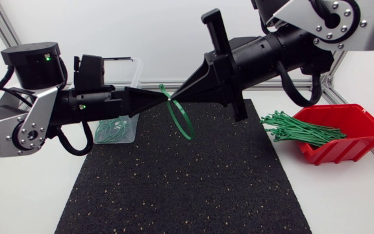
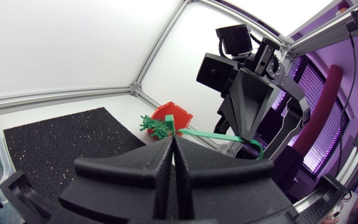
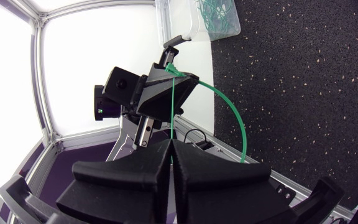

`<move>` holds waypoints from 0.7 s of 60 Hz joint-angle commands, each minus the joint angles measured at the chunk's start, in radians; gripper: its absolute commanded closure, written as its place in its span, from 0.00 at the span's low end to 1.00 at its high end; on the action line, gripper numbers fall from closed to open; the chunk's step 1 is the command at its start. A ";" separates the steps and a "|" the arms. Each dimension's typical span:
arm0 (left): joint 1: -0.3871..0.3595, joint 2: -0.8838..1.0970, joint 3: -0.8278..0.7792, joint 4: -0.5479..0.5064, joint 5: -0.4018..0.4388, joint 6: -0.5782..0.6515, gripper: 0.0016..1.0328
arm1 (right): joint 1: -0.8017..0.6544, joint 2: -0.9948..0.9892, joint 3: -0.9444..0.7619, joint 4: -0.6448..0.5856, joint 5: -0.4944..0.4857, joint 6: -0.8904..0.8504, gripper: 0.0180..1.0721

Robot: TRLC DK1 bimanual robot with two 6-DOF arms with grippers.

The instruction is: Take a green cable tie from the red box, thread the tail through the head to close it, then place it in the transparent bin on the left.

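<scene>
Head view: the left arm [image 1: 31,120], silver-grey links with black joints, comes in over the left edge of the black speckled rubber mat [image 1: 174,188]. Beneath it, just off the mat's far left corner, stands the transparent plastic bin [image 1: 135,68], with a heap of closed green loops [image 1: 112,130] inside.

The left gripper [image 1: 163,97] hangs above the far end of the mat, a little left of its middle. Its two wedge fingers are pressed together on the green plastic cable tie [image 1: 186,120]. The left wrist view shows the same: that gripper [image 2: 173,138] has no gap between its fingers, and the tie [image 2: 210,134] runs from their tips across to the other gripper [image 2: 245,137].

The tie is held in the air above the far part of the mat, curled into a loop that hangs below the two meeting tips.

The right gripper [image 1: 175,98] meets the left one tip to tip, just right of it above the mat's far end. In the right wrist view its fingers [image 3: 166,155] are likewise pressed together on the tie [image 3: 235,112]. One straight strand leads up to the left gripper [image 3: 173,68], and the curved band arcs out beside it.

Off the mat's right edge, a bundle of loose green cable ties [image 1: 300,127] sticks out of the red plastic box [image 1: 356,146] toward the mat.
</scene>
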 commanded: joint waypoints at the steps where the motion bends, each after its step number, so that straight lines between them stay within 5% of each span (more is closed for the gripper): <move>1: -0.013 -0.007 -0.008 0.013 -0.003 -0.015 0.97 | -0.012 0.000 -0.020 0.014 0.001 0.032 0.95; 42: -0.024 0.001 -0.006 0.013 -0.020 -0.010 0.97 | -0.012 -0.001 -0.026 0.023 0.000 0.032 0.95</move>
